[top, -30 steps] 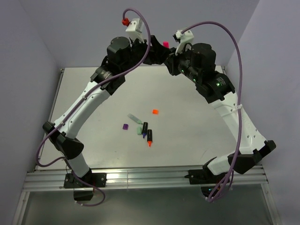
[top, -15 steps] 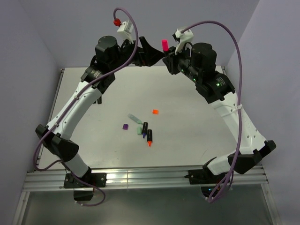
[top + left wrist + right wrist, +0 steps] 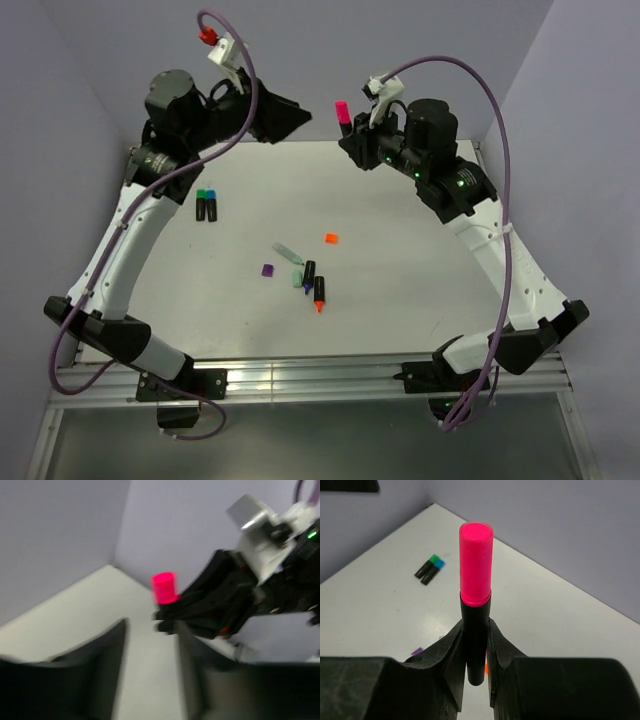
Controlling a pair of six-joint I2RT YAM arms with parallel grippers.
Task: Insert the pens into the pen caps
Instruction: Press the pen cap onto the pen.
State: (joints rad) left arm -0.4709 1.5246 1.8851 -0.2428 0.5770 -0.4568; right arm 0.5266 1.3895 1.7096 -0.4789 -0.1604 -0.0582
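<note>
Starting from above, a pink-capped pen [image 3: 342, 109] is held upright above the surface [image 3: 420, 270] by the right gripper [image 3: 349, 133], with the left gripper [image 3: 298, 115] apart from it. In the blurred left wrist view, the left gripper's jaws are seen parted and empty. In the right wrist view, the pen's barrel is clamped; two capped pens [image 3: 430, 568] are seen lying side by side below.

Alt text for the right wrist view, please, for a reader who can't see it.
The right gripper grips a black pen upright, its pink cap on top. Beyond it, on the white table, two more pens lie side by side, one green-topped, one blue-topped.
</note>
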